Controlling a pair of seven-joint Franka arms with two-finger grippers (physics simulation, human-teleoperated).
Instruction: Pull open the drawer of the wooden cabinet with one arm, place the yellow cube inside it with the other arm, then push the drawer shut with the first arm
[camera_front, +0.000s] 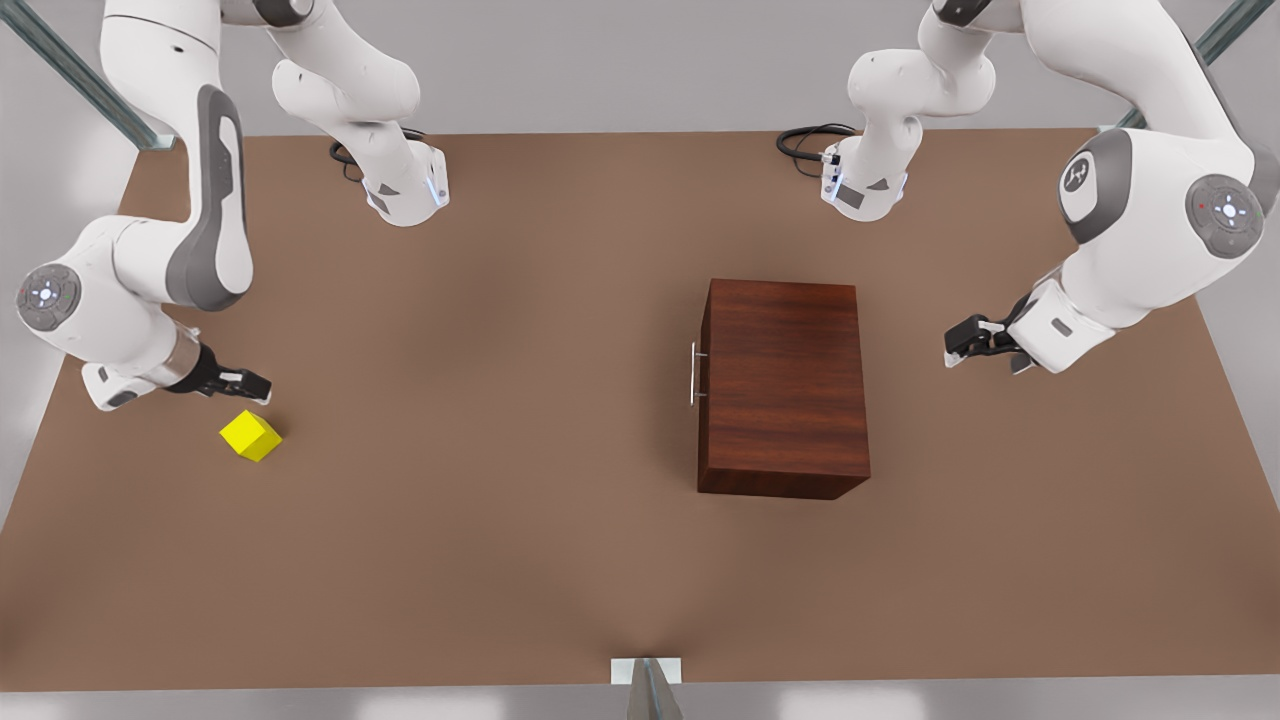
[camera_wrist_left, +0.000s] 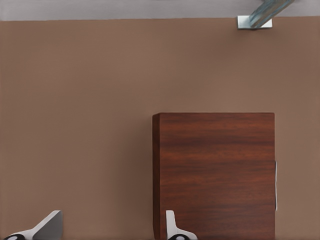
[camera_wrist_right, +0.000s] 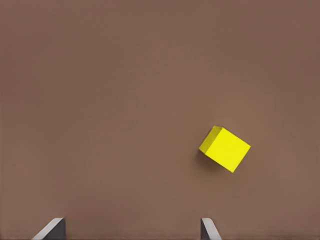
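Grippers gape: right gripper (camera_front: 258, 385) near yellow cube (camera_front: 250, 436), left gripper (camera_front: 957, 345) beside cabinet (camera_front: 783, 388).

Front cam high overhead; wrist cams look down at table (camera_front: 500, 560).

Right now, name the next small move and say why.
Probably bring the left gripper around the wooden cabinet to the handle: the drawer is shut, the gripper open on the far side. The right gripper hangs open by the yellow cube.
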